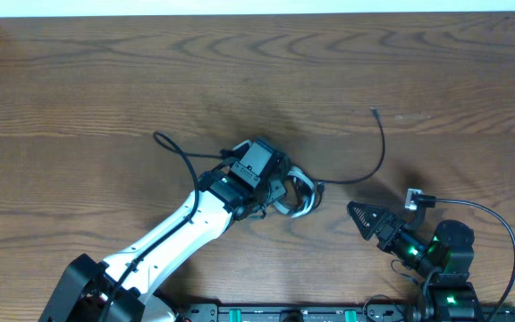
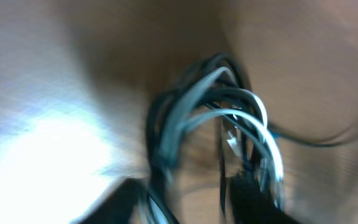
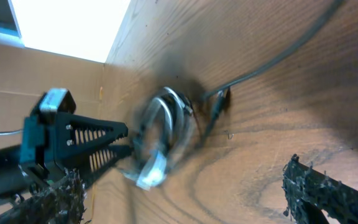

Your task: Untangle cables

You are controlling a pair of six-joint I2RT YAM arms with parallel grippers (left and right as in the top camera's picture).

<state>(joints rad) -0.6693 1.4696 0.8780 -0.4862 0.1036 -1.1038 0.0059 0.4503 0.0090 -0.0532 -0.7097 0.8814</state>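
Wood-grain surface (image 1: 105, 89): cables (image 1: 304, 199) coiled at centre, black strand (image 1: 381, 152) trailing right. Light, limp, slippery; I'd pinch one outer loop. Left gripper (image 1: 282, 190) over coil, grip unclear to me; right gripper (image 3: 182, 177) spread wide, empty.

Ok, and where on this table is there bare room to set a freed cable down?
Free: the far strip of table beyond the long black cord, and the whole left side, outward of the left arm. The far right corner is bare too. Crowded: the middle, where the cable bundle lies between the left arm and the right tool.
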